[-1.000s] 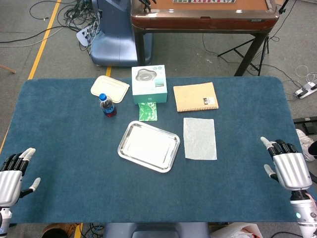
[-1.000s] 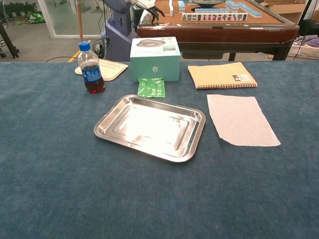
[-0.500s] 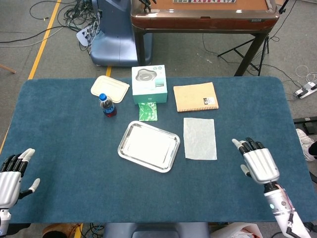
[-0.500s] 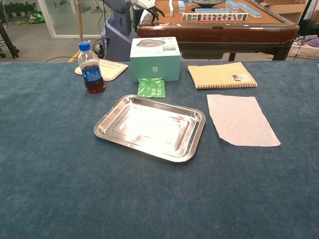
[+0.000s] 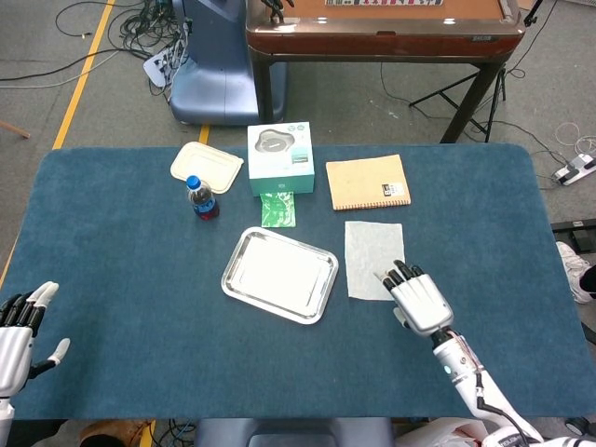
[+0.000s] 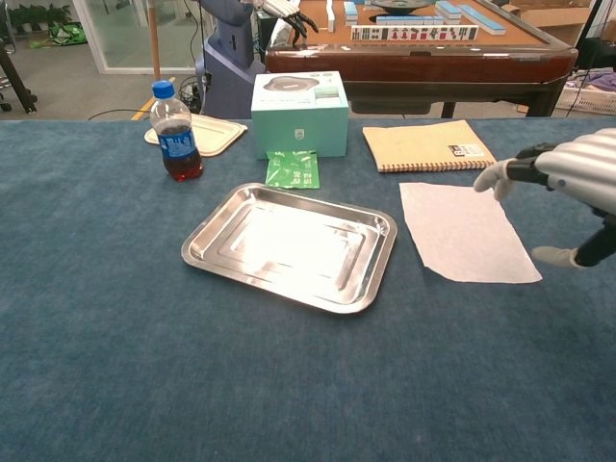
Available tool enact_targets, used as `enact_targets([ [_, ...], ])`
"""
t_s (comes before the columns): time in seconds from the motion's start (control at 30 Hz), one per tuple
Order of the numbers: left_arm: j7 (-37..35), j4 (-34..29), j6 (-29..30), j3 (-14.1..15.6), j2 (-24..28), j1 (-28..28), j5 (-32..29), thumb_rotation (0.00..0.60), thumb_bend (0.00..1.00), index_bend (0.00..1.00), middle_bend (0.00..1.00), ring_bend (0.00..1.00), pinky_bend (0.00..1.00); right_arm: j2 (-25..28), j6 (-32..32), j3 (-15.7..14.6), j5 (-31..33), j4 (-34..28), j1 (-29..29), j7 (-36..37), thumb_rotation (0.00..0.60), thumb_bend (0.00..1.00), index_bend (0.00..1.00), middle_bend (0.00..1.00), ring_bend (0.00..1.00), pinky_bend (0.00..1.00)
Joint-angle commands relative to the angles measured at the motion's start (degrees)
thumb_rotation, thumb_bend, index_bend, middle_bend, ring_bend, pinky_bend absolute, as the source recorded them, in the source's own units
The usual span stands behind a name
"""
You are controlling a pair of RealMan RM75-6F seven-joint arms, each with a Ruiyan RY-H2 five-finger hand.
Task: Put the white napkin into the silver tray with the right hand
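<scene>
Your right hand (image 5: pixel 421 303), fingers spread and empty, hovers seemingly just above the white napkin (image 5: pixel 373 253); pinch its near edge before lifting toward the silver tray (image 5: pixel 244 250).

Probably lab: floor cables (image 5: pixel 140 28).

The right hand (image 5: pixel 419 300) covers the napkin's (image 5: pixel 372 253) near corner. The chest view cuts that hand off. The left hand (image 5: pixel 19 331) is half out of view.
</scene>
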Motion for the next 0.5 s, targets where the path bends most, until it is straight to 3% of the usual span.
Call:
enact_targets([
  [0.03, 0.0, 0.0, 0.2, 0.0, 0.1, 0.2, -0.1, 0.600, 0.24, 0.09, 0.12, 0.12, 0.09, -2.0, -1.5, 0.4, 1.6, 1.7, 1.5, 0.1, 0.600, 0.36, 0.28, 0.26, 0.13, 0.31],
  [0.27, 0.2, -0.3, 0.3, 0.1, 0.1, 0.3, 0.3, 0.600, 0.24, 0.09, 0.12, 0.12, 0.09, -6.1, -3.1, 1.1, 5.0, 5.0, 4.1, 0.0, 0.600, 0.36, 0.28, 0.26, 0.13, 0.31],
  [0.5, 0.5, -0.6, 0.4, 0.2, 0.1, 0.3, 0.7, 0.600, 0.24, 0.09, 0.12, 0.12, 0.09, -10.1, -1.9, 1.8, 7.4, 8.0, 5.8, -1.9, 0.600, 0.27, 0.28, 0.26, 0.13, 0.31],
])
